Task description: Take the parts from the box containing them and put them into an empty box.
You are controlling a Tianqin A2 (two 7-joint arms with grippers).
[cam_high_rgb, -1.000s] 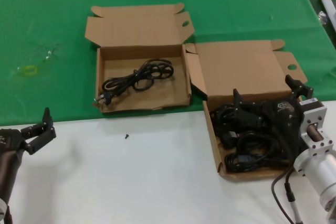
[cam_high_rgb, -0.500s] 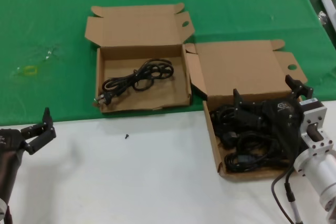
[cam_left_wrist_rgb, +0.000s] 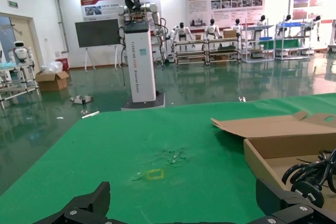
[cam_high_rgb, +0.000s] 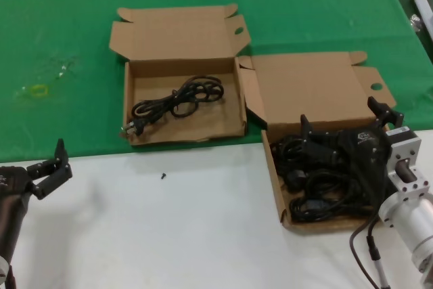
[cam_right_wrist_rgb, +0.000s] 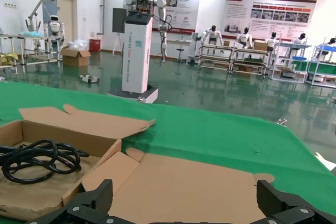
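Observation:
The box with the parts (cam_high_rgb: 275, 184) lies at the right, lid open, holding several black power cords (cam_high_rgb: 318, 194). My right gripper (cam_high_rgb: 338, 114) hovers over this box, open and empty; in the right wrist view (cam_right_wrist_rgb: 184, 200) its fingers (cam_right_wrist_rgb: 97, 195) frame the lid (cam_right_wrist_rgb: 189, 179). The other box (cam_high_rgb: 233, 109) lies at centre left with one cord (cam_high_rgb: 177, 99) inside; it also shows in the right wrist view (cam_right_wrist_rgb: 105, 148) with its cord (cam_right_wrist_rgb: 37, 158). My left gripper (cam_high_rgb: 57, 164) waits open at the lower left, seen also in the left wrist view (cam_left_wrist_rgb: 184, 205).
A green cloth (cam_high_rgb: 61, 32) covers the far half of the table; the near half is white (cam_high_rgb: 169, 235). A small black screw (cam_high_rgb: 163, 175) lies on the white part. A yellow ring (cam_high_rgb: 38, 90) lies on the cloth at the left.

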